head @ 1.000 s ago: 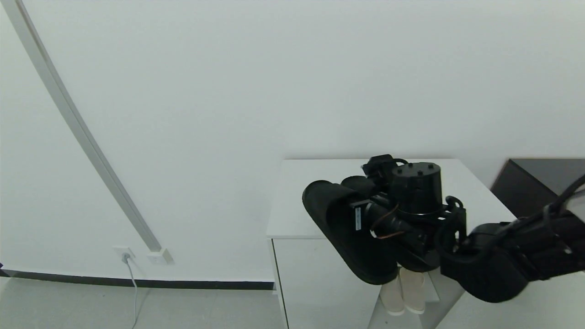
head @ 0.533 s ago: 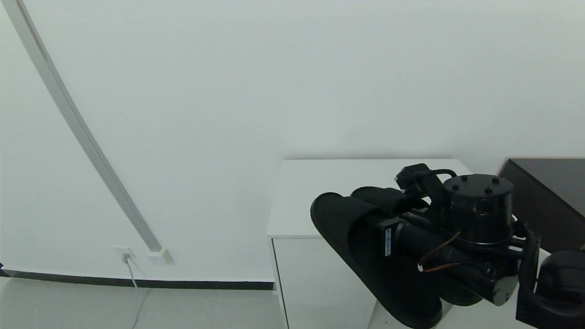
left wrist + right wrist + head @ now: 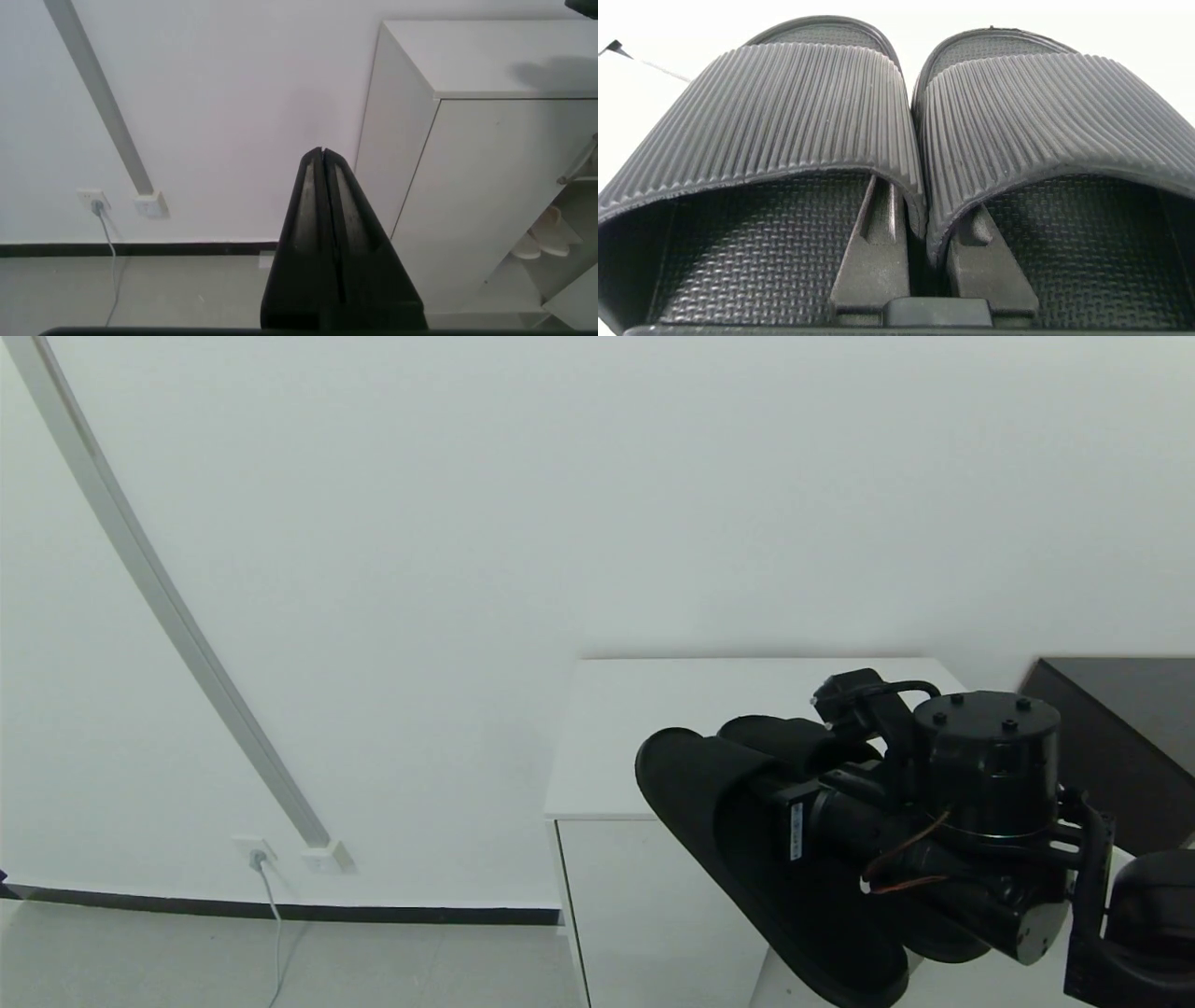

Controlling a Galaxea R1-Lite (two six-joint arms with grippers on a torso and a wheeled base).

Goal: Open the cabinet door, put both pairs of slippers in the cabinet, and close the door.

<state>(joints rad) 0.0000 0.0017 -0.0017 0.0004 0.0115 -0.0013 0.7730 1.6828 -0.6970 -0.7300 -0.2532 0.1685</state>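
Right gripper (image 3: pixel 922 245) pinching pair of black slippers (image 3: pixel 747 831) by inner walls, held in air before white cabinet (image 3: pixel 653 737). Left gripper (image 3: pixel 322 224) pressed together, pointing at wall beside cabinet. White slippers (image 3: pixel 547 240) on shelf inside cabinet.

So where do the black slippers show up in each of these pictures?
Head view: black slippers at lower right, held by the right gripper before the cabinet.
Right wrist view: close up, side by side, a finger under each strap.
Left wrist view: cannot tell; a dark sliver past the cabinet top may be them.
Shared landmark: the cabinet, in head and left wrist views.
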